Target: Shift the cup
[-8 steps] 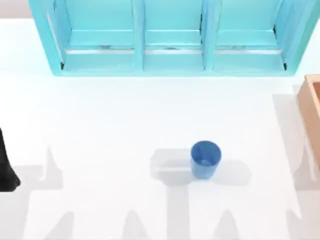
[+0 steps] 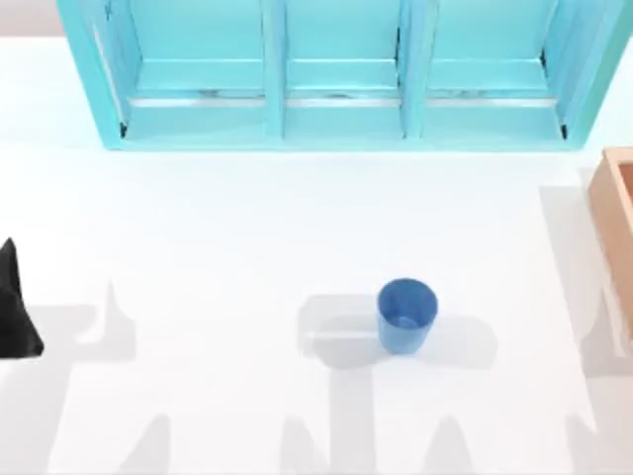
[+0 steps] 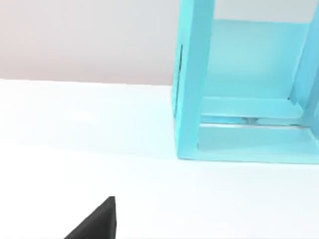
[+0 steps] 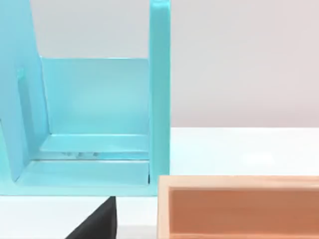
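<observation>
Cup (image 2: 406, 315) of plain blue stands upright on the white worktop (image 2: 218, 228), a little right of centre in the top view, its round mouth facing up and nothing touching it. A turquoise shelf unit (image 2: 336, 74) with three open bays runs along the far edge, and a tan wooden box (image 2: 615, 223) sits at the right edge. The left claw (image 2: 15, 312) is a dark shape at the worktop's left edge, well apart from the cup; whether it is apart or together cannot be told.
</observation>
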`<action>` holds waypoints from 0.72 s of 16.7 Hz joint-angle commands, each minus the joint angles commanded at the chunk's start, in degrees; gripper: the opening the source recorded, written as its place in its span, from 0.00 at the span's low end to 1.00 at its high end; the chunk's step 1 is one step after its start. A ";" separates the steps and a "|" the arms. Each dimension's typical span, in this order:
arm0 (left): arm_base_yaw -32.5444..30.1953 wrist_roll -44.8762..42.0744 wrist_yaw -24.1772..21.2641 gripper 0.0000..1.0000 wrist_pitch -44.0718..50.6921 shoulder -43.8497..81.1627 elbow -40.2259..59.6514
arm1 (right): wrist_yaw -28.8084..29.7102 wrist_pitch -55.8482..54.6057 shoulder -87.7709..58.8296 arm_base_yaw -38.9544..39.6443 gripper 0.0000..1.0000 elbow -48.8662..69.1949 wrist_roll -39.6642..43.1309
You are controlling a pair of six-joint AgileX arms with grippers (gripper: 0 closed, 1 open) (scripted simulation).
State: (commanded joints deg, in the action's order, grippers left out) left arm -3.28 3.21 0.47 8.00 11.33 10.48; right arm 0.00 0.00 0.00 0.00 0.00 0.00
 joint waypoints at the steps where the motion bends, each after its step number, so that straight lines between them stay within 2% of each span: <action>1: -1.03 1.09 0.16 1.00 2.48 3.58 3.38 | 0.00 0.00 0.00 0.00 1.00 0.00 0.00; 6: -8.15 8.60 0.91 1.00 18.38 26.93 26.08 | 0.00 0.00 0.00 0.00 1.00 0.00 0.00; 12: -19.83 20.39 1.05 1.00 41.54 61.14 61.72 | 0.00 0.00 0.00 0.00 1.00 0.00 0.00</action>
State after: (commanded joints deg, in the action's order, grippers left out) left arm -23.10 23.60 1.52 49.54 72.47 72.21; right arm 0.00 0.00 0.00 0.00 0.00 0.00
